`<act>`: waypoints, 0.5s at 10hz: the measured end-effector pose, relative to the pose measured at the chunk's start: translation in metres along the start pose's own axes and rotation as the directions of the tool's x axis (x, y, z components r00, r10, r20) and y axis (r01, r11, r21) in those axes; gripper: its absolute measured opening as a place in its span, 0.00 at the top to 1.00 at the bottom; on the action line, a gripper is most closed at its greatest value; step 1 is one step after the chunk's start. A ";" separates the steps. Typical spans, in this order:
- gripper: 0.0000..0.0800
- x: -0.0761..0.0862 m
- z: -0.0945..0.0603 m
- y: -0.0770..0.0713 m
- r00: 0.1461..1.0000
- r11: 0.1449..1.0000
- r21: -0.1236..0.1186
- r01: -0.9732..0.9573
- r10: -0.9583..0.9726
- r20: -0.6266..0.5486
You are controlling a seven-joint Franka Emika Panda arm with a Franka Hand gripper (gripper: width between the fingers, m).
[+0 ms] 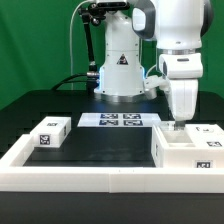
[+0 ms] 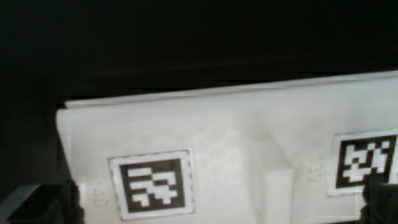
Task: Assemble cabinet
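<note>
The cabinet (image 1: pixel 186 148) is a large white box with black-and-white tags at the exterior view's right, inside the border rail. My gripper (image 1: pixel 179 124) hangs straight down astride the cabinet's rear top edge. In the wrist view the cabinet (image 2: pixel 231 140) fills the lower part of the picture, with one tag (image 2: pixel 151 183) in the middle and a second tag (image 2: pixel 365 160) at the side. My gripper (image 2: pixel 214 205) is open, and its dark fingers (image 2: pixel 36 205) stand far apart on either side of the white top. I cannot tell whether they touch it.
A small white tagged block (image 1: pixel 50 133) lies at the exterior view's left. The marker board (image 1: pixel 120 120) lies flat at the back middle, before the robot base (image 1: pixel 120 70). A long low white border rail (image 1: pixel 90 178) runs along the front and left.
</note>
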State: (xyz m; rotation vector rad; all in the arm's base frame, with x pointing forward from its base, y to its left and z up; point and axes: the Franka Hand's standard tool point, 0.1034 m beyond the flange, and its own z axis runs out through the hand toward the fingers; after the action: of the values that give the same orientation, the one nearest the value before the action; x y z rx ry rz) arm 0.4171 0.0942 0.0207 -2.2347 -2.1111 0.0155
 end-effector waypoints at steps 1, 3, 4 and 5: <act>0.21 -0.001 0.000 0.000 1.000 1.000 0.001 -0.002 0.002 0.000; 0.38 -0.001 0.001 0.000 1.000 1.000 0.002 -0.002 0.002 0.000; 0.62 -0.001 0.002 -0.001 1.000 1.000 0.005 -0.002 0.002 0.000; 0.79 -0.001 0.003 -0.002 1.000 1.000 0.006 -0.002 0.002 0.000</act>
State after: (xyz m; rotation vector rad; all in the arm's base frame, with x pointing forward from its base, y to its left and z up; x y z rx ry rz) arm 0.4153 0.0935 0.0182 -2.2335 -2.1056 0.0219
